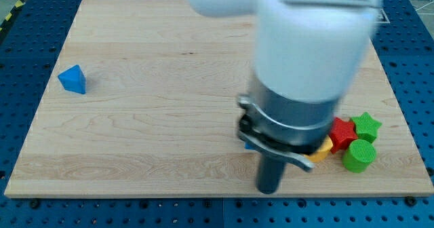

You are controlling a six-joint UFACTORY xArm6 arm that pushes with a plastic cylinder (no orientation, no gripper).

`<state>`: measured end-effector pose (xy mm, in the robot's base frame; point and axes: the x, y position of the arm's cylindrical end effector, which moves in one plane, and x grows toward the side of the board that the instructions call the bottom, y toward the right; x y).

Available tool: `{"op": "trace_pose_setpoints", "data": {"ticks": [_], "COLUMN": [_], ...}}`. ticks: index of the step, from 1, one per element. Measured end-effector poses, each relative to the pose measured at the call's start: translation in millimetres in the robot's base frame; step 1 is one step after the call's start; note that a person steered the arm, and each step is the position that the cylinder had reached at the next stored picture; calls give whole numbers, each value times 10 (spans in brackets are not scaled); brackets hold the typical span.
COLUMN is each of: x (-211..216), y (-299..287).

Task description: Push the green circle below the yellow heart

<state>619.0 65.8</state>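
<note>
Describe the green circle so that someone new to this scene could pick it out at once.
Start at the wooden board and go to its corner at the view's bottom right, where a cluster of blocks sits beside the arm. The green circle is the lowest block there, just below the red star and the green star. It is round and smooth-sided, unlike the pointed green star.
</note>
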Motion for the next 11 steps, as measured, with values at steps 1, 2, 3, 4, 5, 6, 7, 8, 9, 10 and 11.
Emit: {"op": "trace_pose_setpoints", "data": {"ticks": [1,2,3,4,5,6,7,8,9,10,11], "x": [-4,-43,-118,-224,-298,-405,-411,-417,-423,-530,-572], "y": [221,926,1761,2146,2480,2465,2329,2117,1892,1732,1539]}}
